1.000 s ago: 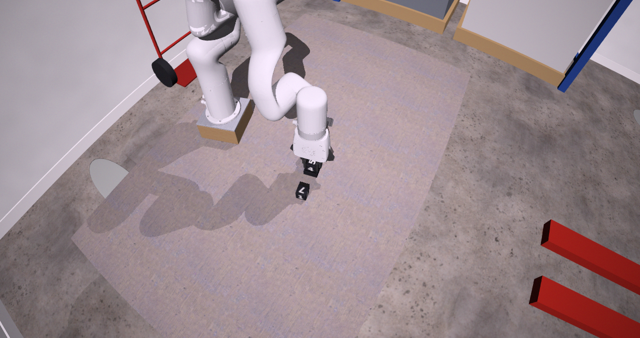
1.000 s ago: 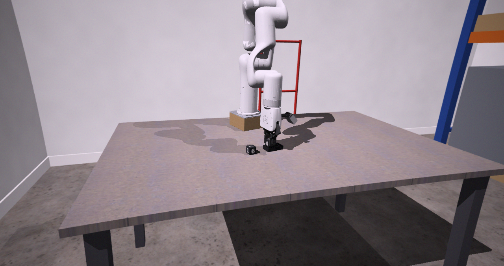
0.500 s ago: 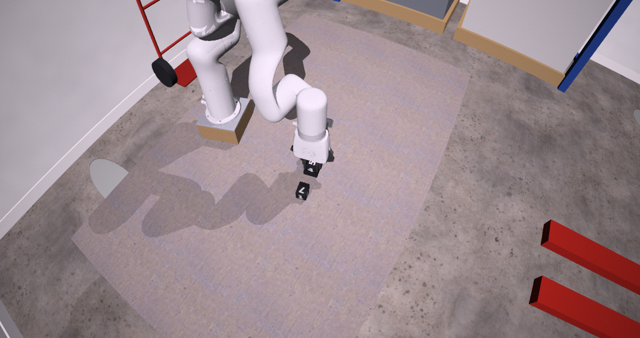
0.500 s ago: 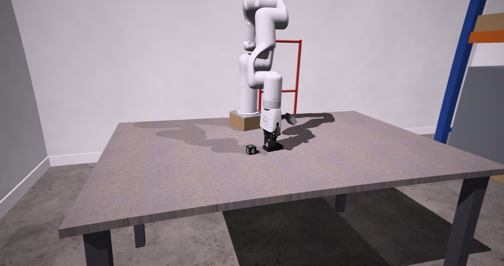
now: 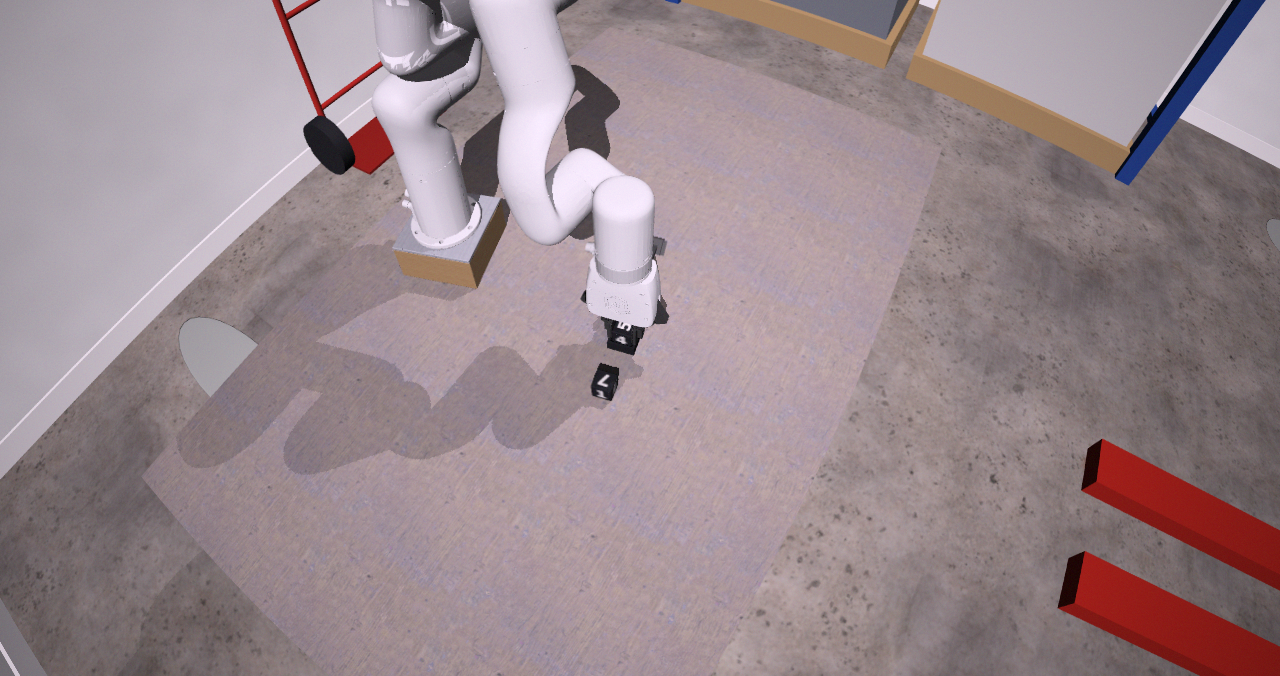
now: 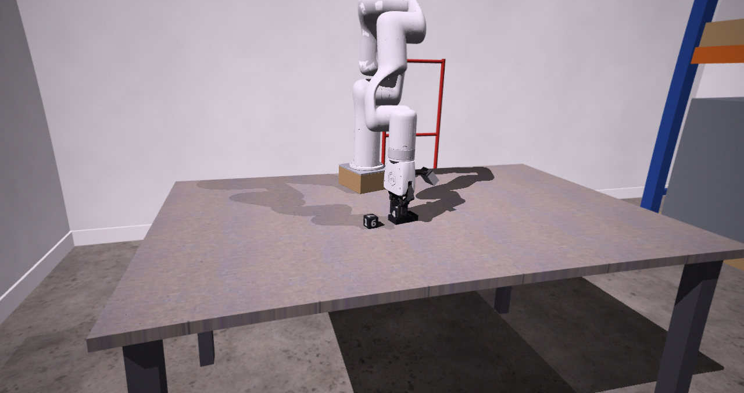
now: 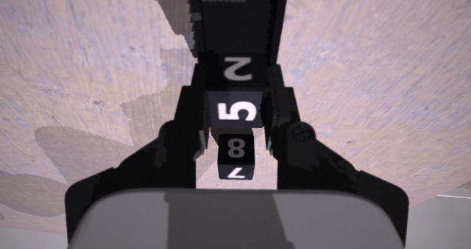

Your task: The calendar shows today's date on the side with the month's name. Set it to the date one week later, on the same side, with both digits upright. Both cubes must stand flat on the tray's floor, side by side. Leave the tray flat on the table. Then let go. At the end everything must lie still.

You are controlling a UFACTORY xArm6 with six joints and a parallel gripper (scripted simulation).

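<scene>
My gripper point(image 5: 623, 330) points straight down and is shut on a black number cube point(image 7: 235, 110). This held cube shows a 5 on top and a 4 on the side in the top view point(image 5: 621, 341). It sits low at the black tray point(image 6: 404, 218); I cannot tell whether it touches the tray's floor. The tray stretches away beyond the fingers in the wrist view point(image 7: 237, 24), with a white mark like a sideways 2 or N near the cube. The second black cube point(image 5: 605, 381) lies on the table beside the tray, apart from the fingers, with 7 on top and a 6 facing the exterior camera point(image 6: 371, 221).
The arm's base stands on a tan block point(image 5: 440, 256) behind the tray. A red hand truck point(image 5: 332, 139) leans off the table near the wall. Blue racking with boxes point(image 5: 1029, 54) and red beams point(image 5: 1172, 547) lie on the floor beyond the table.
</scene>
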